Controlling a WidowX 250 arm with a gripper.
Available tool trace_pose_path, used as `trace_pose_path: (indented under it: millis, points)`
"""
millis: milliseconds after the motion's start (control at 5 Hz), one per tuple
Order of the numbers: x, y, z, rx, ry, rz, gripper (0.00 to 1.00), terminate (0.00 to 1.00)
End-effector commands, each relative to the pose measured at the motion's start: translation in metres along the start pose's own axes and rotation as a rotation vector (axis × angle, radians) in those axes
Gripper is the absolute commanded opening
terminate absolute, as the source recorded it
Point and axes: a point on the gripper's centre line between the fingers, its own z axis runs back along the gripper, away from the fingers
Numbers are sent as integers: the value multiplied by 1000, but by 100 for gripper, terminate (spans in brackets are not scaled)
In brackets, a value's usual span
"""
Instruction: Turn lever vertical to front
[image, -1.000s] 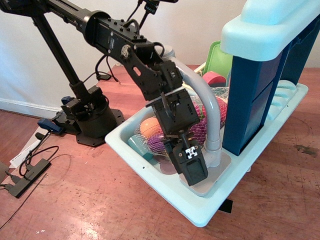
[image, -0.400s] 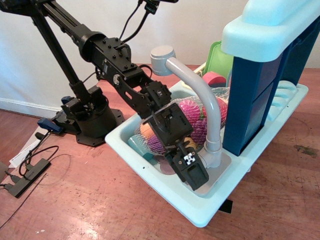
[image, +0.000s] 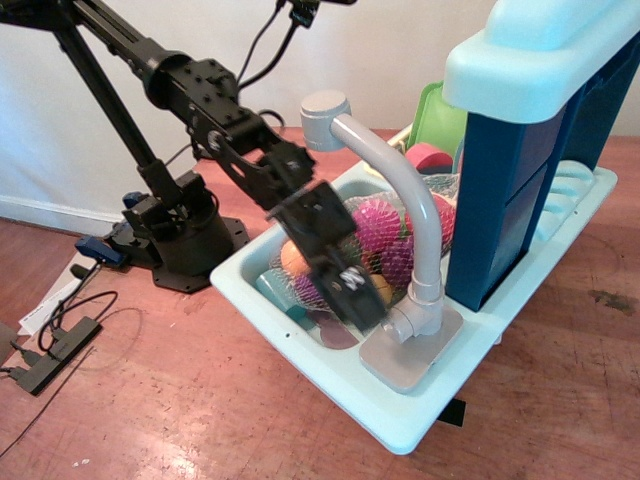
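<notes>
The grey toy faucet stands on its square base plate (image: 405, 358) at the front corner of the light-blue toy sink (image: 300, 350). Its curved spout (image: 405, 190) arches back and left to a round head (image: 324, 106). The lever (image: 397, 324) is a short light-grey stub jutting from the collar toward the front left. My black gripper (image: 362, 308) is motion-blurred, low over the sink basin, its tip just left of the lever. I see no gap between its jaws, and it holds nothing.
The basin holds a net bag of toy fruit (image: 375, 235). A blue and pale-blue toy cabinet (image: 520, 170) rises right of the faucet, with a dish rack (image: 570, 190) behind. The arm's base (image: 175, 240) and cables (image: 60, 335) lie on the wooden floor at left.
The arm has swung back and to the left, lifting off the base plate. The faucet collar and lever, hidden behind the gripper before, now show.
</notes>
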Motion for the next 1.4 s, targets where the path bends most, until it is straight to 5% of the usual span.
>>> trace_pose_path:
  millis: [0, 1200]
  points:
    - [-6, 11, 70, 22, -72, 36, 100, 0]
    - [-14, 2, 87, 32, -58, 20, 100, 0]
